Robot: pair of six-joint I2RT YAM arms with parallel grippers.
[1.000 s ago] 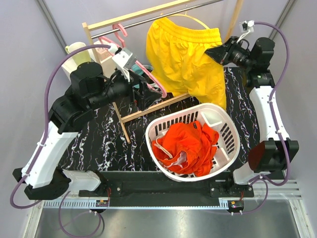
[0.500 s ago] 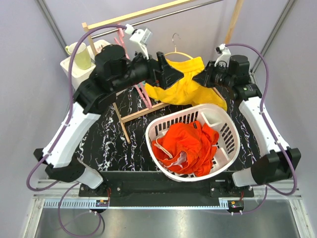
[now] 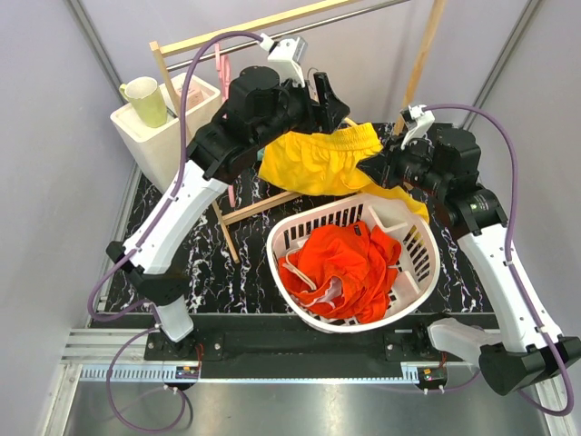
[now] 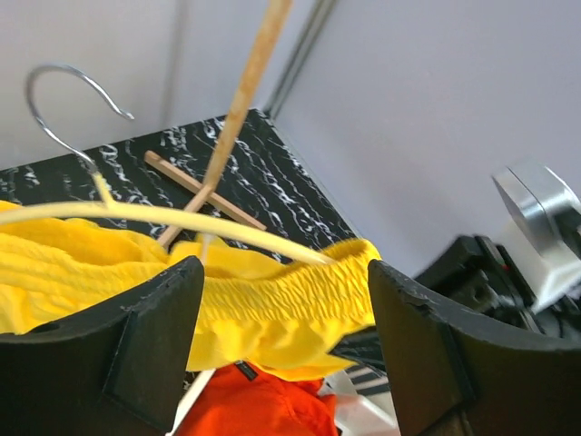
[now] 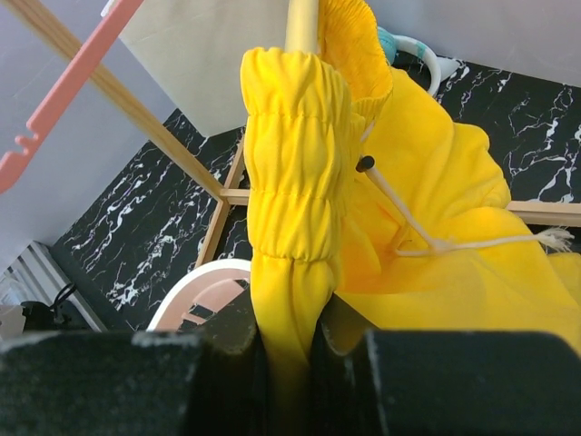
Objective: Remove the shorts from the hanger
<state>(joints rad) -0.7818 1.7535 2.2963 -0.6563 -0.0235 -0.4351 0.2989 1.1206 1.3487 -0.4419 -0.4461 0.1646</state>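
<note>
The yellow shorts (image 3: 313, 163) hang bunched on a pale hanger (image 4: 182, 216) with a metal hook (image 4: 64, 100), just behind the basket. My right gripper (image 3: 377, 166) is shut on a fold of their elastic waistband (image 5: 286, 227), and the fabric runs down between its fingers (image 5: 286, 336). My left gripper (image 3: 331, 100) is over the hanger's top. In the left wrist view it (image 4: 283, 282) stands open, with the waistband and the hanger arm in the gap, clear of both fingers. The orange-red shorts (image 3: 340, 263) lie crumpled in the white basket (image 3: 427, 263).
A wooden clothes rack stands at the back, with its top rail (image 3: 245, 27) and a base bar (image 3: 263, 204) on the black marbled table. A pink hanger (image 3: 221, 68) hangs at its left. A white box holding a green cup (image 3: 145, 100) sits at the back left.
The right gripper has drawn the yellow shorts down off the rail toward the basket. The left arm has swung right from the rack's left side to the hanger, its jaws narrowing.
</note>
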